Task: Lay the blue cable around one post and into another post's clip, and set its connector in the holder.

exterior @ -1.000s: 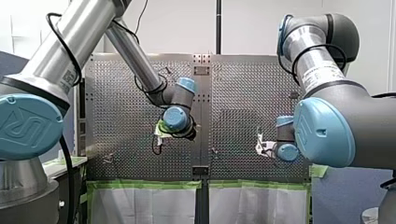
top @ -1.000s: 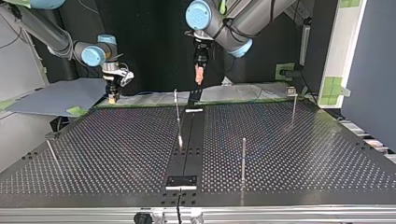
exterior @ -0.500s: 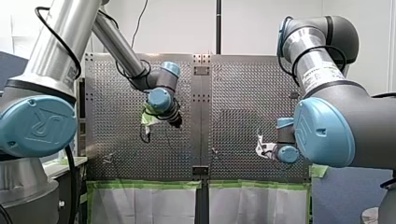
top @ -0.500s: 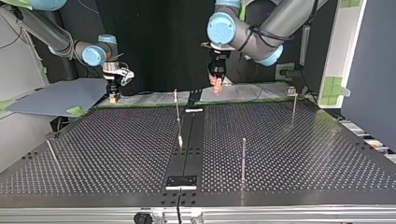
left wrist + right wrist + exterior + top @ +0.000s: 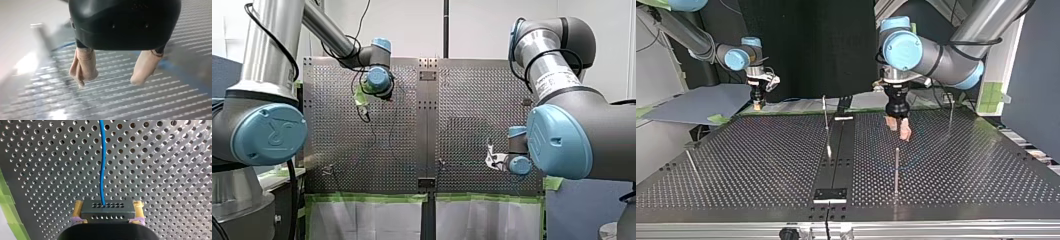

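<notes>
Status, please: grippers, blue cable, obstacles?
Left gripper open, empty; slim metal post nearby. Right gripper shut on dark grey block connector; thin blue cable runs from it.

four posts [image 5: 896,170] [image 5: 950,114] [image 5: 825,117] [image 5: 691,162], two claws [image 5: 899,129] [image 5: 756,104], one blue cable [image 5: 101,165], one connector [image 5: 108,211].

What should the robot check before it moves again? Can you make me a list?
1. Connector held by my right gripper: ok, clamped between both pads.
2. Blue cable leaving the connector untangled: ok, a single line over the table.
3. My left gripper open: ok, fingers apart.
4. Cable between my left gripper's fingers: not ok, nothing is between them.
5. Cable around the post closest to the top view's camera: cannot tell, the cable is too faint there.
</notes>
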Tool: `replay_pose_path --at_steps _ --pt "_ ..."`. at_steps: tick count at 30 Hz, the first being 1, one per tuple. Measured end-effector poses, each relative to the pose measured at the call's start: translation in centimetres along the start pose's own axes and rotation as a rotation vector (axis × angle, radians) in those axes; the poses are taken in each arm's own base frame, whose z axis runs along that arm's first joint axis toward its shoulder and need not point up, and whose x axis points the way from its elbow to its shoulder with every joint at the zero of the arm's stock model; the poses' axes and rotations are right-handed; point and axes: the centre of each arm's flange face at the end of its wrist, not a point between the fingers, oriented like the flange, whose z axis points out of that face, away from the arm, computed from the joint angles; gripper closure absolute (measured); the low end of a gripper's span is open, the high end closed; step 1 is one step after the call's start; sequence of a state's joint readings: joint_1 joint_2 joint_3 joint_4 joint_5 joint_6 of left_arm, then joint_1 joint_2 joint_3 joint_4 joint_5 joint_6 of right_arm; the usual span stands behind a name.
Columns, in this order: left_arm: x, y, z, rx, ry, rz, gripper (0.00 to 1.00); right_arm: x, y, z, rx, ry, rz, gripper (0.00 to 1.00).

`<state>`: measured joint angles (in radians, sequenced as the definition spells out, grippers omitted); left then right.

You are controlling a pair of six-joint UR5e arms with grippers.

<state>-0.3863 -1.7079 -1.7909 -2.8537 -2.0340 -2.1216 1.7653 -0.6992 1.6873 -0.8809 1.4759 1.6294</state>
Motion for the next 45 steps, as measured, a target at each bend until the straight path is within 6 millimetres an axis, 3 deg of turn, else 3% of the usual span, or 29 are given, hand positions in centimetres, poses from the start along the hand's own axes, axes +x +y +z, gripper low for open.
replay_pose_path --at_steps 13,23,37,45 --pt "-8.9 2.0 0.8 -0.027 -0.161 -0.123 0.00 0.0 0.0 0.0 -0.001 -0.001 -0.001 1.00" --pt "-12.8 4.1 0.0 0.022 -0.216 -0.223 0.00 -0.1 0.1 0.0 -0.001 -0.004 -0.002 1.00" --pt "-8.4 5.3 0.9 0.103 -0.102 -0.205 0.00 -0.2 -0.1 -0.1 0.001 -0.004 -0.004 1.00" --pt "-7.4 4.8 1.2 0.164 -0.046 -0.215 0.00 -0.2 -0.1 -0.1 0.002 -0.006 -0.004 1.00"
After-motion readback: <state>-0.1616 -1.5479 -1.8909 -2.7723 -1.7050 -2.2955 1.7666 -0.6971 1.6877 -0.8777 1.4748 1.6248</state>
